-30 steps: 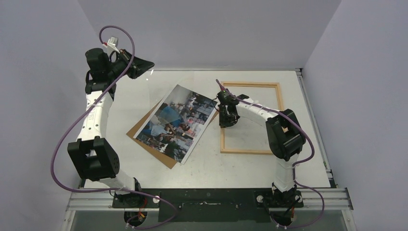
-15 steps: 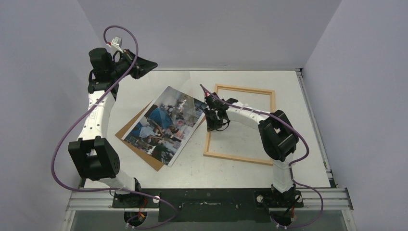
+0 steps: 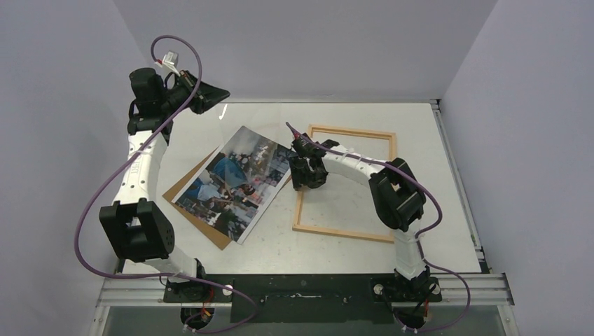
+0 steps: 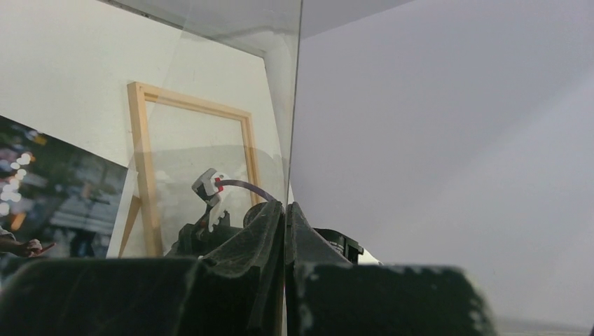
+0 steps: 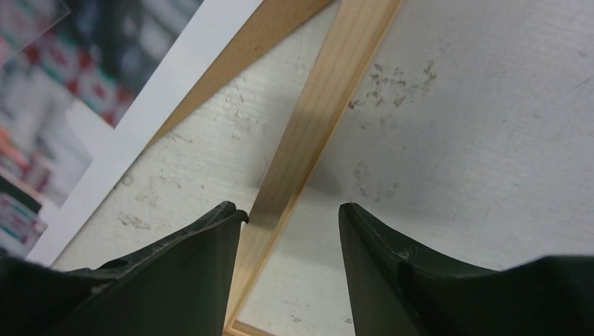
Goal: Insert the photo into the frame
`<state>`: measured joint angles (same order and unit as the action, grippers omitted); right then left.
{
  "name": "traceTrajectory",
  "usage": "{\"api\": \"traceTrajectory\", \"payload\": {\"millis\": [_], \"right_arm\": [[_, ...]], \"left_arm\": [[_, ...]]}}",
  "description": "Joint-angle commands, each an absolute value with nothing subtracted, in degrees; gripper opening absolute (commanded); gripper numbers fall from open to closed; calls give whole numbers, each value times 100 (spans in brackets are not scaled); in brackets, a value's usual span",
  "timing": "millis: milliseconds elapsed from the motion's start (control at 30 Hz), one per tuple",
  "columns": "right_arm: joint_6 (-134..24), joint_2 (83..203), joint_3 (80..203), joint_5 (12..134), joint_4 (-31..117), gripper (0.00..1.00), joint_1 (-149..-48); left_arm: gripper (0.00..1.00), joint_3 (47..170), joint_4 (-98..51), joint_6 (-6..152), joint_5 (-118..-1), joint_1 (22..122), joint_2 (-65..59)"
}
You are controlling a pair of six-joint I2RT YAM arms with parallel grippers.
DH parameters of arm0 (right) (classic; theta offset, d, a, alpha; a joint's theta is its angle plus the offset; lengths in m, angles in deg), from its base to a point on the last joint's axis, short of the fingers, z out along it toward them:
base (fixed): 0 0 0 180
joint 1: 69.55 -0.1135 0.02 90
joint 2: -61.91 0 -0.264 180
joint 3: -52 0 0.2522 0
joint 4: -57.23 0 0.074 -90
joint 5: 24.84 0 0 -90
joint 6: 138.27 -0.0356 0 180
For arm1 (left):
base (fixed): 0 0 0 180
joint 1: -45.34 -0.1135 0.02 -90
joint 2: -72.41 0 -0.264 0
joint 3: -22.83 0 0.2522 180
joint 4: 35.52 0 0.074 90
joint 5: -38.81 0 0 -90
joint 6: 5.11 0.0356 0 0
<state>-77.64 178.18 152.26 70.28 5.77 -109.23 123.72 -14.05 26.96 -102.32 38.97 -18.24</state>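
Near centre, the right gripper [image 5: 291, 210] hangs low over the left bar of the frame [image 3: 343, 233], fingers apart on either side of the bar without gripping it — the frame lies flat on the table [image 3: 448, 210]. Just left, the photo [image 3: 228, 183] lies face up, askew on a brown board [image 5: 273, 35]. Far left, raised, the left gripper [image 4: 286, 206] is clamped on the edge of a clear sheet [image 4: 224, 84].
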Motion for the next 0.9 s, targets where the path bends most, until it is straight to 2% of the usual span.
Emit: {"api": "traceTrajectory", "payload": {"millis": [0,200,367,467,867], "right_arm": [[-7994,18187,15668,6385,291,52,-10910],[-8138,18406,15895,6145,180,44,-10918],[-8132,18379,15919,6182,203,27,-10973],[-8064,18383,15945,6271,205,22,-11051],[-7624,18569,16181,6872,466,18,-11341]], "left_arm": [[0,12843,-1225,3069,-10107,3861,-1728],[0,13190,-511,3545,-9819,3706,-1732],[0,13397,-301,3706,-9741,3685,-1785],[0,13394,-324,3690,-9768,3684,-1777],[0,13279,-578,3482,-9869,3700,-1742]]}}
